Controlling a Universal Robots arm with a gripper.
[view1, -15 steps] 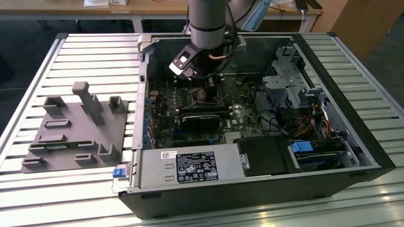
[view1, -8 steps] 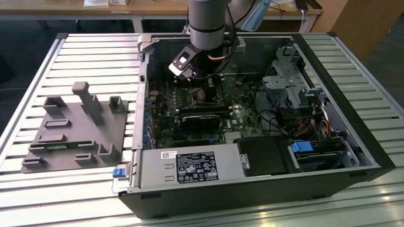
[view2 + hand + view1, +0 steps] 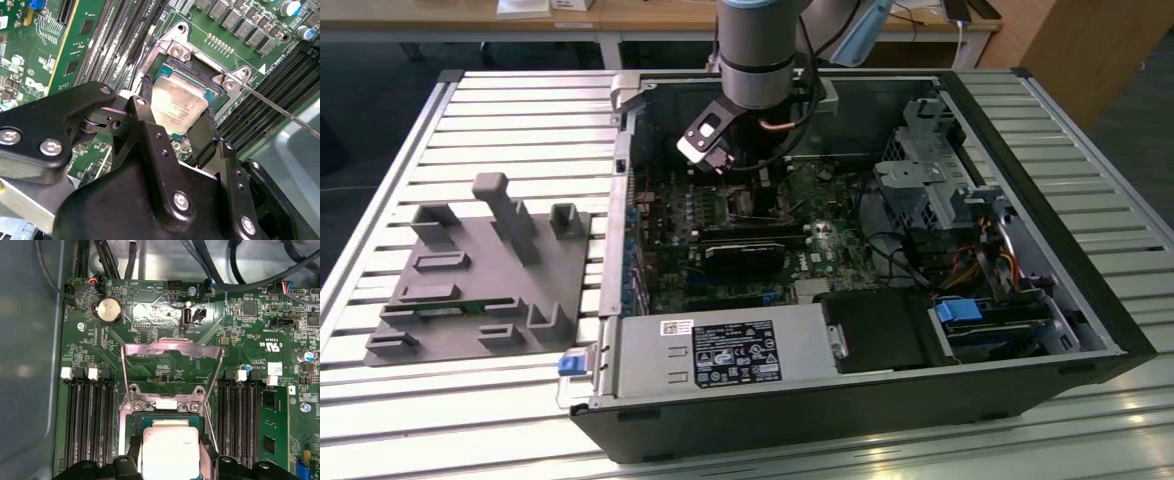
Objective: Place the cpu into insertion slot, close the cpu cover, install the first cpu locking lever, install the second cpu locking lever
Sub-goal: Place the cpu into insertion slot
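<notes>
While pinching the cpu [image 3: 175,102] in the gripper [image 3: 179,115], hovers at the insertion slot [image 3: 196,70] beside the cpu cover [image 3: 170,344], raised for access.

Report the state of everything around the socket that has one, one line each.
hand: shut on the chip
chip: held over the socket
socket: uncovered
cover: open, swung back
lever: unlatched
computer case: side open
</notes>
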